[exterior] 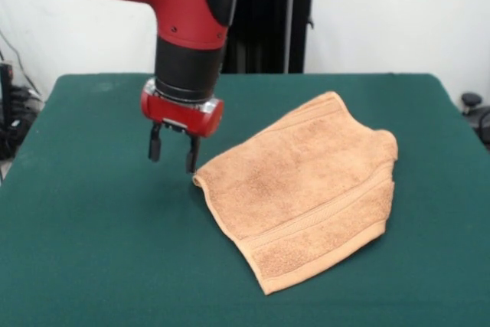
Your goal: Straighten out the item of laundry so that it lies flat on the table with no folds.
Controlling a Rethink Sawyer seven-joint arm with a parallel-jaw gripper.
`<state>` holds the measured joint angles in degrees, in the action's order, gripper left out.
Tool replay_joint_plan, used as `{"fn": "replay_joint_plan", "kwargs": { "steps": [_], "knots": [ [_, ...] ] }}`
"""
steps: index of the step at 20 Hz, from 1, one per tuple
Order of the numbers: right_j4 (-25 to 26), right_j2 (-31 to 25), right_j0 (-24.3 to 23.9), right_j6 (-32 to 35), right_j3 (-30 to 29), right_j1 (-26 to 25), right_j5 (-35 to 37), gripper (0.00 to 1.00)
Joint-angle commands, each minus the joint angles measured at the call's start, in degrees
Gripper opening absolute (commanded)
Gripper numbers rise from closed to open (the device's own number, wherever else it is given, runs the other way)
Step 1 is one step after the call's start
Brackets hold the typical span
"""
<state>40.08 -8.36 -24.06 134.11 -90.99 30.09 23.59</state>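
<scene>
**Obs 1:** Nearest the camera: bottom corner of the tan towel (302, 197), pointing at us. Cloth sits right of centre on the green table (84, 250). Woven band runs along the near edge.

**Obs 2:** Flat?

**Obs 1:** Not quite. Right side bunches up, far right corner looks folded in and puckered. Left part lies smooth.

**Obs 2:** Gripper?

**Obs 1:** Gripper (174, 152) hangs just beside the towel's left corner, pointing down. Jaws fully open, nothing between them. One finger close to the cloth edge; touching or not, can't tell.

**Obs 2:** Step in hand?

**Obs 1:** My read: lining up for a grasp, towel not yet gripped. Next move calls for closing on an edge and drawing it outward. The crumpled right side needs the pull most, so that corner may want its own grasp.
</scene>
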Motion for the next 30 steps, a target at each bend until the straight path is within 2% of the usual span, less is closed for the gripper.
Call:
{"fn": "replay_joint_plan", "kwargs": {
  "steps": [1, 13, 30],
  "knots": [
    [1.68, -3.1, 3.13, -1.09, 2.74, -6.15, -2.29, 1.0],
    [1.21, -3.21, 3.63, -1.93, 6.7, -8.29, -1.54, 1.0],
    [-1.19, -2.98, 5.62, 1.13, 5.93, -7.78, -0.85, 1.0]
  ]
}}
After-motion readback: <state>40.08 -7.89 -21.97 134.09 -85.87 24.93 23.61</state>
